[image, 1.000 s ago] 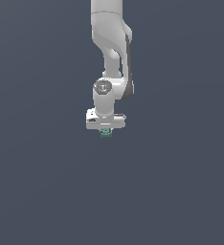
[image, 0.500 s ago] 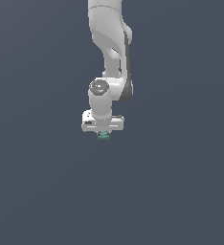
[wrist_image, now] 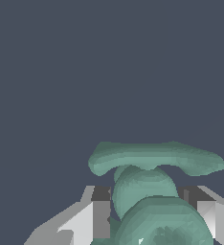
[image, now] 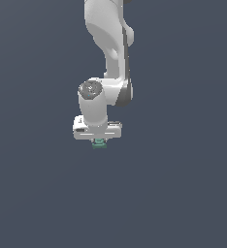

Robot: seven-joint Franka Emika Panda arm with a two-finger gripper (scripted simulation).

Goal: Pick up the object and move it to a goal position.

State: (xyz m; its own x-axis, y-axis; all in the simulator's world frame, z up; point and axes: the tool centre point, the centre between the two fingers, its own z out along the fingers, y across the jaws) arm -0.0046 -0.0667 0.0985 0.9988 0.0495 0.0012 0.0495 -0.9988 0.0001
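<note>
now fingers clamp object, open surroundings.

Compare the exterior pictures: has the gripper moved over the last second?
Yes. The gripper, shut on the teal object, has shifted slightly toward the exterior view's left and a little lower in the frame. There is no fixed landmark, only the frame edges.

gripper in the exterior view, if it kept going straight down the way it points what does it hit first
The gripper points down with the teal object between its jaws, so the object leads. Below it only plain dark background shows; the way looks free, though depth is unclear.
</note>
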